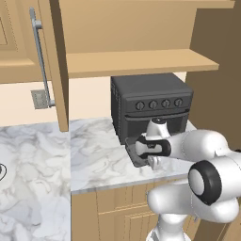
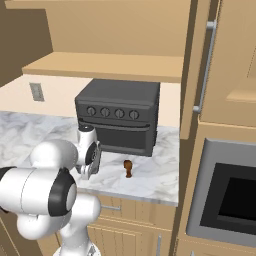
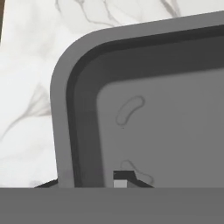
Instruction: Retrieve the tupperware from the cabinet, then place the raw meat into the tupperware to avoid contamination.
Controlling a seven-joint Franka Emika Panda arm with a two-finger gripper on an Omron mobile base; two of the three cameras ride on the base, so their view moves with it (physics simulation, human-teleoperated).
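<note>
The tupperware [image 3: 153, 131], a small dark grey tub, stands on the marble counter just in front of the toaster oven; its left rim [image 1: 130, 151] shows beside my hand. My gripper [image 3: 85, 182] points down at the tub's near corner, one fingertip [image 3: 123, 178] inside and the other outside the wall, open around that wall. The hand [image 1: 153, 147] covers most of the tub. The raw meat [image 2: 128, 168], a tiny reddish-brown piece, stands on the counter right of the hand. The cabinet [image 1: 141, 61] above is open, with its door [image 1: 59, 61] swung out.
A big dark grey toaster oven [image 1: 150, 101] with knobs sits close behind the tub. The open cabinet door hangs over the counter's left part. A built-in oven [image 2: 232, 195] fills the tall unit on the right. The counter's front edge [image 2: 135, 196] lies near the meat.
</note>
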